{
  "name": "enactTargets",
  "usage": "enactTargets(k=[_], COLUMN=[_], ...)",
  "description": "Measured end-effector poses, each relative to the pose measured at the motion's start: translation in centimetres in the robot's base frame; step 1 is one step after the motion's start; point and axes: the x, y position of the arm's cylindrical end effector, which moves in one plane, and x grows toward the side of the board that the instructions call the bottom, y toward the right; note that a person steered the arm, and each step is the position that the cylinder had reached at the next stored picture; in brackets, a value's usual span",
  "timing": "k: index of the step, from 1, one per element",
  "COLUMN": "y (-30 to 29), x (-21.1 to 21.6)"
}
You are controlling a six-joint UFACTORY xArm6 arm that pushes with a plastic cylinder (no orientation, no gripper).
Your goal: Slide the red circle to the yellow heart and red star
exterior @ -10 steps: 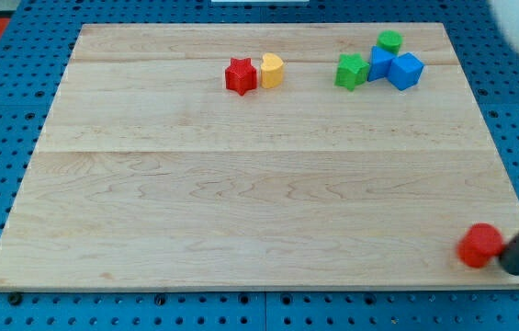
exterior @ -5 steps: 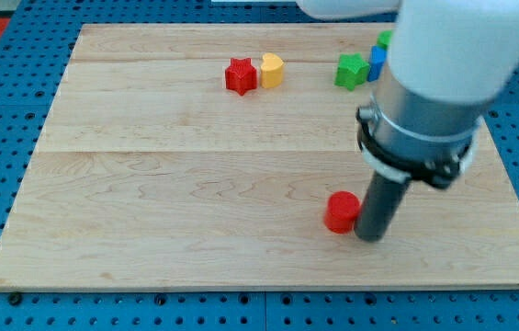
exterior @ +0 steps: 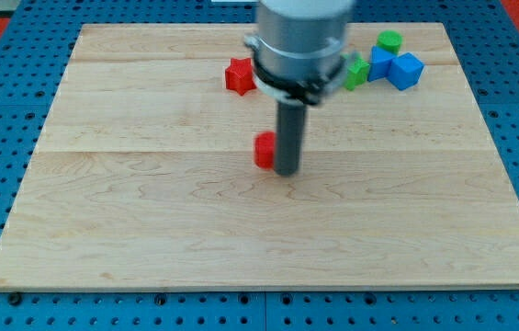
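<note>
A blue pegboard frames the pale wooden bench (exterior: 149, 230), which fills most of the frame. No pincer is fitted here: only a dark rod with nothing in its hold, my tip (exterior: 286, 171) touching the right side of the small red circle block (exterior: 264, 150) near the centre. The red star block (exterior: 238, 75) sits upper centre; the yellow heart is hidden behind the arm. Green (exterior: 357, 72) and blue blocks (exterior: 406, 70) cluster upper right. An off-centre push could let the circle roll off my tip and slip aside.
</note>
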Motion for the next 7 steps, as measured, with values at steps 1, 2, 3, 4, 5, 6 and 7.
enactTargets(k=[1, 2, 3, 4, 5, 6, 7], y=[-1.7, -4.2, -6.7, -3.4, -4.2, -3.6, -3.7], x=[-2.2, -0.5, -2.7, -7.0, -8.5, -9.8, -8.4])
